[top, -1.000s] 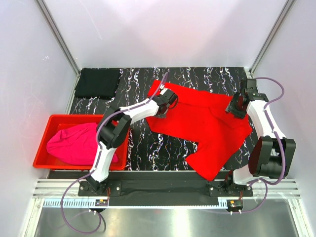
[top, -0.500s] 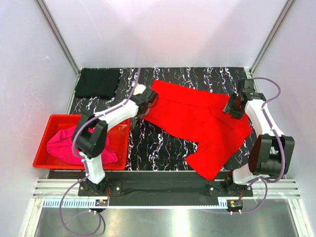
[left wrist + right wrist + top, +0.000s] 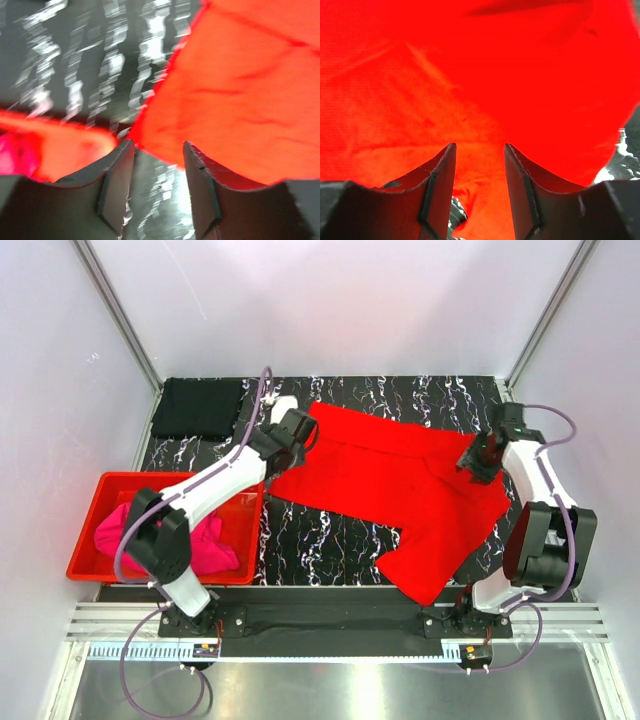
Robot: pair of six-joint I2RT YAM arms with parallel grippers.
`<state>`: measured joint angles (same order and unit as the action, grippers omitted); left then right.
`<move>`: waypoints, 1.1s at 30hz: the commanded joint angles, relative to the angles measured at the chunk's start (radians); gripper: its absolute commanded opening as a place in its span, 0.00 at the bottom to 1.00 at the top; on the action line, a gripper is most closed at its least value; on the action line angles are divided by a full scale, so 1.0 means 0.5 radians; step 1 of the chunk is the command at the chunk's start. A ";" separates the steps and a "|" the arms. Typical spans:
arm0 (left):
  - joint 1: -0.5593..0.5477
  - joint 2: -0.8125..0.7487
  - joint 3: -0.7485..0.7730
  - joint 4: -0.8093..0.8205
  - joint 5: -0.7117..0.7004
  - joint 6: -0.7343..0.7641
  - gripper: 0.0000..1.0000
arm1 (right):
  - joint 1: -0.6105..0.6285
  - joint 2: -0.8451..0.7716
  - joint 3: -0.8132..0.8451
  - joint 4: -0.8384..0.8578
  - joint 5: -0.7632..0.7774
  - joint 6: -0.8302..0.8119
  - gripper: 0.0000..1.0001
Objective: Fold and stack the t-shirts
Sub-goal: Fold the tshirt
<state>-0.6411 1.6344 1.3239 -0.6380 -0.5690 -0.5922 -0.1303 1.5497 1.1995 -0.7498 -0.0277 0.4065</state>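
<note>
Three t-shirts share the scene. Nearest, the magenta pink t-shirt lies bunched in the red bin at the left. The bright red t-shirt sprawls across the middle and right of the marbled worktop, its long axis running from far left to near right. The left claw, jaws apart and gripping nothing, sits at that shirt's near-left corner, with the cloth spreading away to its right. The right claw, also parted, hovers over the shirt's right edge. The wrist views show both gaps open above the cloth, which the overhead view cannot resolve. Only the overhead view shows the black t-shirt, folded in the far-left corner.
</note>
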 commanded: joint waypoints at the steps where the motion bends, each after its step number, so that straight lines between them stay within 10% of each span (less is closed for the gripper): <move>1: 0.003 0.127 0.159 0.389 0.495 0.215 0.47 | -0.227 -0.013 -0.064 0.085 -0.138 0.089 0.50; 15: -0.006 0.541 0.297 0.972 1.374 0.221 0.43 | -0.329 -0.114 -0.674 0.713 -0.251 0.276 0.66; 33: -0.006 0.545 0.261 0.908 1.432 0.240 0.42 | -0.329 0.263 -0.430 1.033 -0.233 0.307 0.65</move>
<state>-0.6426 1.9331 1.4315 -0.2176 0.1150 -0.4789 -0.2901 1.6596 0.9428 -0.2726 -0.1513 0.5484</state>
